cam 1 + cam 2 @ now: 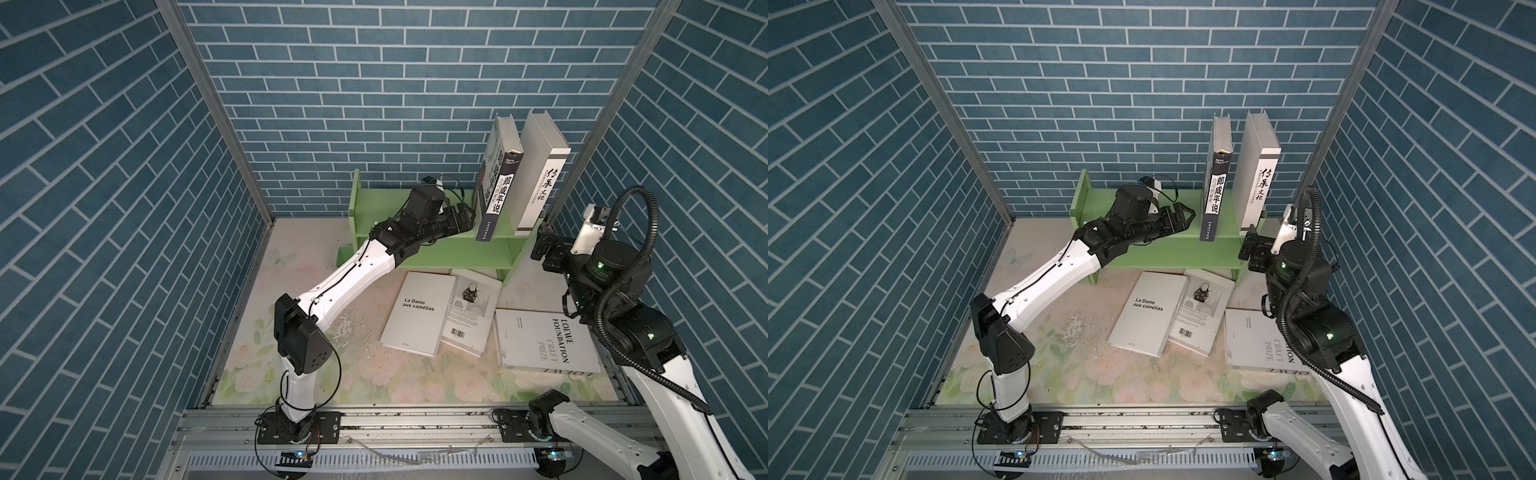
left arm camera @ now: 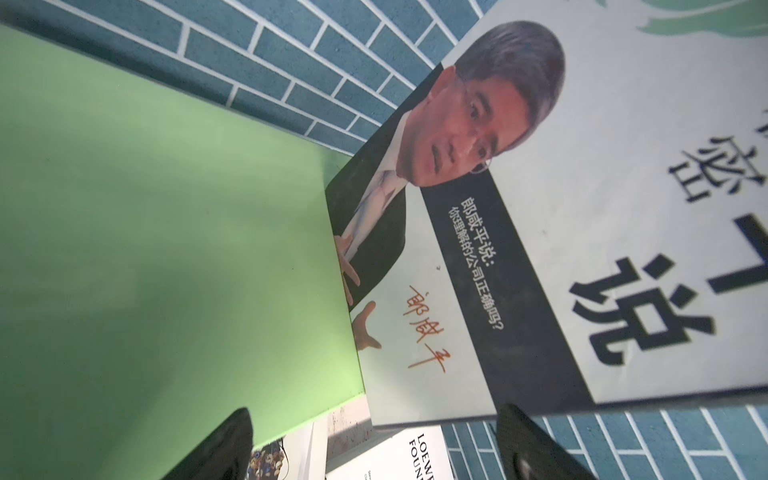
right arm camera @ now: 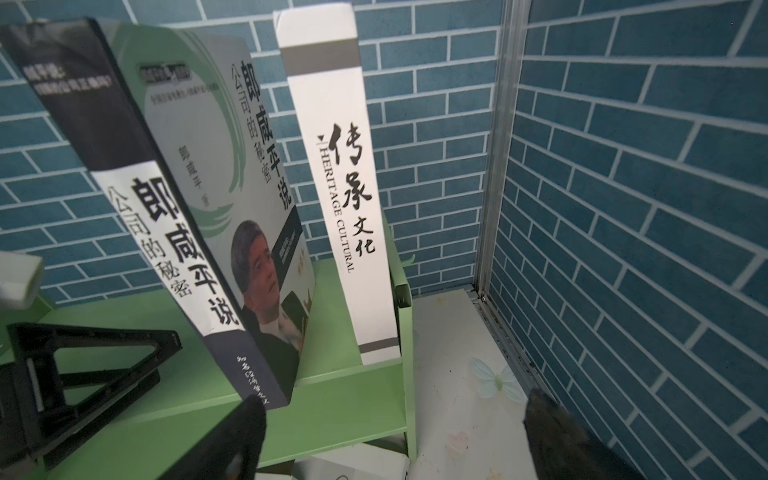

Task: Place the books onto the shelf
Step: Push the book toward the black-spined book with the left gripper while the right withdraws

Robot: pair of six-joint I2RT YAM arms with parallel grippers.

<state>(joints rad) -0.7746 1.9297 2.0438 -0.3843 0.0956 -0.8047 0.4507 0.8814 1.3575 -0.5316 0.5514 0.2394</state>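
Note:
Two books stand on the green shelf (image 1: 436, 249). A dark-spined book (image 1: 496, 195) leans toward a white book (image 1: 540, 183) that is upright at the shelf's right end. My left gripper (image 1: 467, 217) is open over the shelf board, close beside the dark book's cover (image 2: 457, 249), with nothing between its fingertips (image 2: 224, 440). My right gripper (image 1: 539, 246) hangs open at the shelf's right end, facing both spines (image 3: 345, 187), and holds nothing. Three more books lie flat on the floor: "La Dame aux camélias" (image 1: 415, 316), a barcode-backed one (image 1: 469, 316) and "Loewe Foundation" (image 1: 540, 340).
Blue brick-pattern walls (image 1: 374, 104) close in the back and both sides, with metal corner posts (image 1: 582, 145). The shelf stands against the back wall on a floral mat (image 1: 311, 374). A metal rail (image 1: 395, 428) with both arm bases runs along the front.

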